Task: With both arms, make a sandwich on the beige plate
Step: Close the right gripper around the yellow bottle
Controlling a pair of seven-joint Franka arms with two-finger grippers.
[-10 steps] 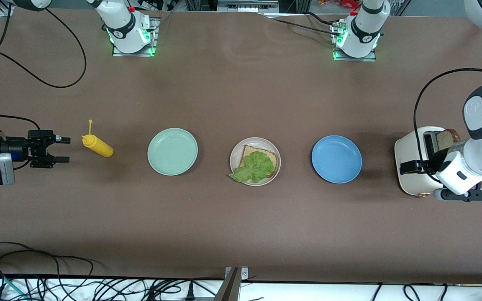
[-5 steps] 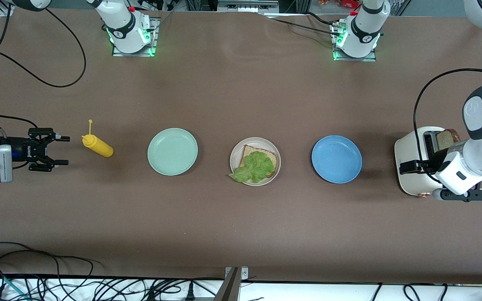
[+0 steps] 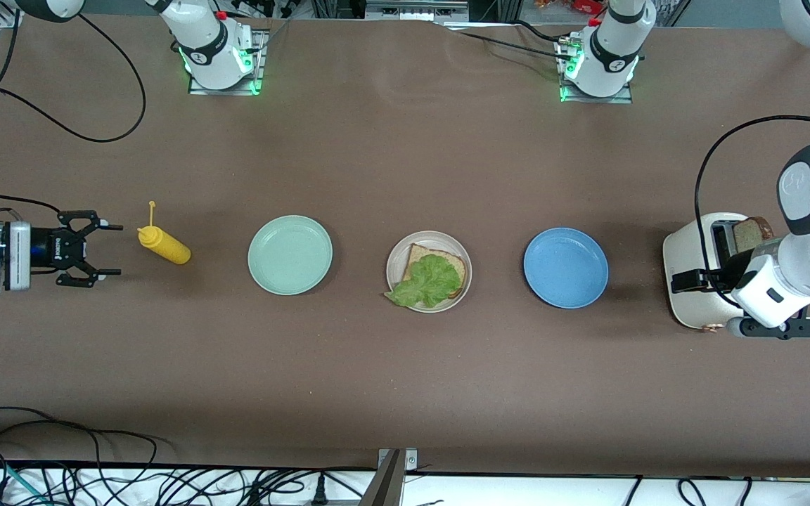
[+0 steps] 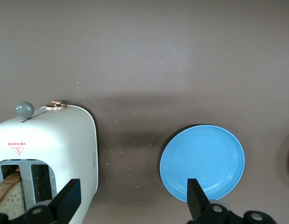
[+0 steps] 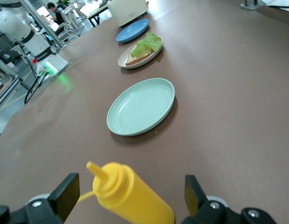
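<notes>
The right hand (image 3: 99, 249) has turned at the wrist and slid a little away from the edge of the surface at the right arm's end. Now its two fingers are spread wide, one on each side of a line that runs to the yellow mustard bottle (image 3: 164, 244). It holds nothing. I think it is lining up to grab the bottle, so mustard may be the next thing for the sandwich. The left hand (image 4: 130, 200) has not moved; it waits, open and empty, over the white toaster (image 3: 700, 270) at the left arm's end. A bread slice (image 3: 751, 232) sticks up out of the toaster slot. The beige plate (image 3: 395, 261) sits in the middle of the surface, between the mint-green plate (image 3: 290, 254) and the blue plate (image 3: 565, 267). On it lies one bread slice with a green lettuce leaf (image 3: 427, 280) on top, so the sandwich is only half made and has no top slice yet. The bottle lies on its side. Its long way runs almost along the row of plates, tilted a bit, with the thin tip pointing toward the right hand and the fat end toward the mint-green plate.
</notes>
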